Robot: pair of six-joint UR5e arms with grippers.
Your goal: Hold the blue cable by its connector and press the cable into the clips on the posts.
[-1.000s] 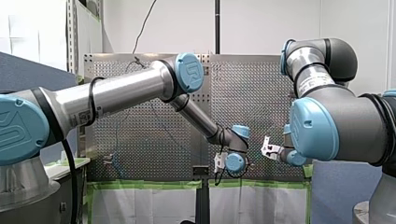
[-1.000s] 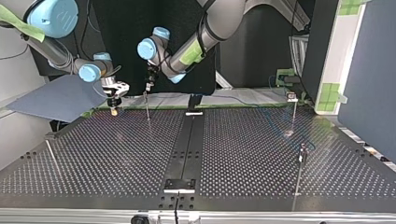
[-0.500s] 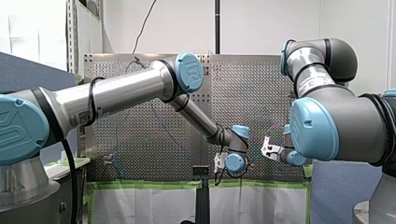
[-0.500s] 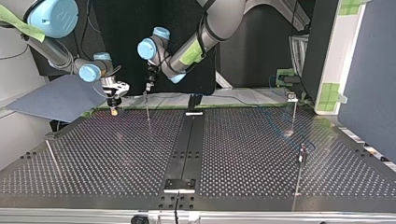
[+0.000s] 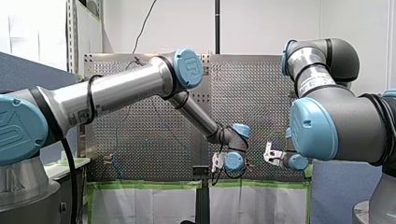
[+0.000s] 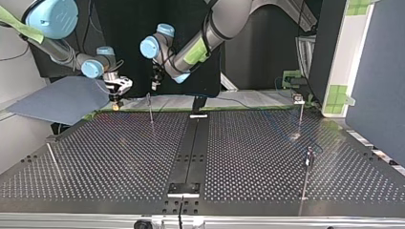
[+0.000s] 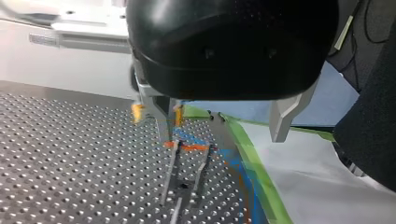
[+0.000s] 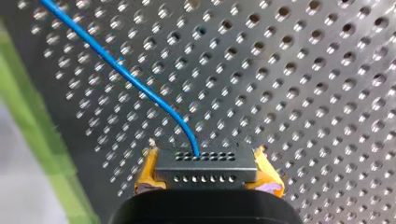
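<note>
In the right wrist view my right gripper (image 8: 205,173) is shut on a dark grey connector (image 8: 205,167), with its yellow pads (image 8: 147,172) on either side. The thin blue cable (image 8: 121,72) leaves the connector and runs away over the perforated plate. In the top view my right gripper (image 6: 117,98) hangs at the table's far edge, left of a thin post (image 6: 150,109). My left gripper (image 6: 155,83) hovers just above that post. Its metal fingers (image 7: 161,116) stand wide apart with nothing between them, so my left gripper (image 7: 222,126) is open.
More thin posts stand at the top view's right (image 6: 300,112), near right (image 6: 307,167) and near left (image 6: 53,160). A black rail (image 6: 191,143) runs down the table's middle. Green tape (image 7: 254,158) marks the far edge. A blue-grey panel (image 6: 57,100) lies left of my right gripper.
My right gripper has shifted a little upward in the top view, still holding the connector. In the front view it sits lower. My left gripper has barely moved.
</note>
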